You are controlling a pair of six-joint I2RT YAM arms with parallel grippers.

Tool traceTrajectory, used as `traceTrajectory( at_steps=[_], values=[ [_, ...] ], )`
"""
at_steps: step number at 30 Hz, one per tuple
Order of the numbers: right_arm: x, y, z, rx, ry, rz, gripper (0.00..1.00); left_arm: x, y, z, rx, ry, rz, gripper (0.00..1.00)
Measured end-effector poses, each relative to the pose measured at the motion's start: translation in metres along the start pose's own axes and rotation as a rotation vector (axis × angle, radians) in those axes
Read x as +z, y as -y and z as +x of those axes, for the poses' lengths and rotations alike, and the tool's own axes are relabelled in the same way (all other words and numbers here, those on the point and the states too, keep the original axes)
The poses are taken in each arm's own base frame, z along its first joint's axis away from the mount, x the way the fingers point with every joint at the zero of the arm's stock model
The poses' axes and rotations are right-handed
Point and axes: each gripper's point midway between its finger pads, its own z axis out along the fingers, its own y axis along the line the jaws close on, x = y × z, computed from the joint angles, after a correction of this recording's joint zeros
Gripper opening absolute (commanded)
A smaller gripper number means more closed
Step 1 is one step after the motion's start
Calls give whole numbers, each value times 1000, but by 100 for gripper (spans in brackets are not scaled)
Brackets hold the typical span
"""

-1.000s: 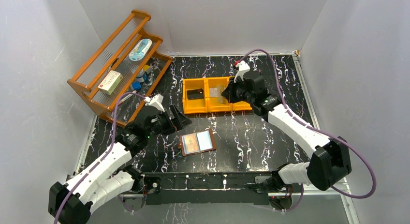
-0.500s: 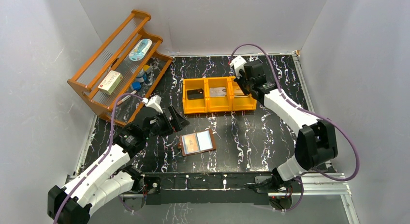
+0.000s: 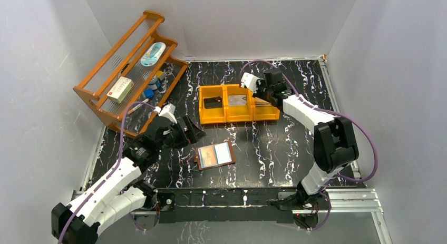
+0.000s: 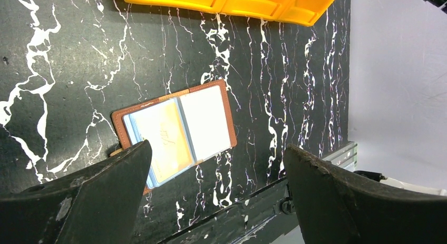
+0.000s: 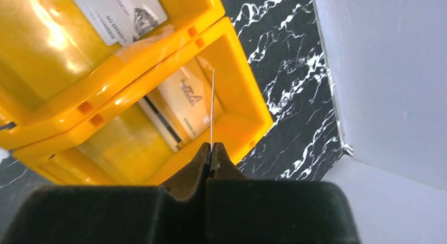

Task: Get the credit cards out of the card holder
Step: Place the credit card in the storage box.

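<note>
- The card holder (image 3: pixel 215 155) lies open and flat on the black marbled tabletop (image 3: pixel 274 149), near the front rail and roughly midway between the two arms.
- One of its clear pockets shows a tan-orange card (image 4: pixel 158 138). The other pocket looks pale, and I can't tell whether anything sits in it.
- The left end effector (image 3: pixel 194 129) hangs just to the left of the card holder and a little behind it. Its jaws are spread wide and grasp nothing.
- In its wrist view the two dark fingers (image 4: pixel 105 194) frame the card holder from above without touching it.
- The right end effector (image 3: pixel 262 96) is well away from the card holder, over the right-hand compartment of the orange bin (image 3: pixel 226 119) at the back of the tabletop.
- Its fingertips are clenched tight on a thin card (image 5: pixel 212 107), seen edge-on as a bare white line (too thin to tell its colour). The card stands upright over that compartment.
- A tan card (image 5: pixel 182 104) already lies flat on the floor of that same compartment, below the held one.
- A grey card (image 3: pixel 237 100) lies in the middle compartment and a black card (image 3: pixel 212 103) in the left one.
- A wooden rack (image 3: pixel 132 70) stands at the far left, with a white-and-red box (image 3: pixel 120 89) on it.
</note>
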Motion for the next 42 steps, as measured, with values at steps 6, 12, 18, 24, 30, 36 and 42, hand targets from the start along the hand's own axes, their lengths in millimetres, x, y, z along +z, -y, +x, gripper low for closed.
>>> traceTrajectory(
  at_steps=[6, 12, 18, 24, 30, 36, 42],
  values=[
    [30, 10, 4, -103, 6, -8, 0, -2, -2, -1, 0, 10, -7, 96],
    [59, -4, 25, -149, -41, -59, 0, -5, -5, -3, 0, 25, -25, 96],
    [68, 1, 25, -183, -37, -32, 2, -5, -9, -3, -1, 29, -42, 97],
    [72, 4, 22, -216, -20, -22, 14, -5, -9, -4, -1, 30, -46, 97],
    [79, -6, 30, -212, -50, -71, 31, -4, -11, -2, -1, 21, -55, 97],
    [71, -8, 31, -136, -67, -78, 41, -4, -14, 1, -6, 10, -67, 98],
    [25, 26, -9, -9, 45, 24, 45, -1, -15, 4, -6, -7, -73, 98]
  ],
)
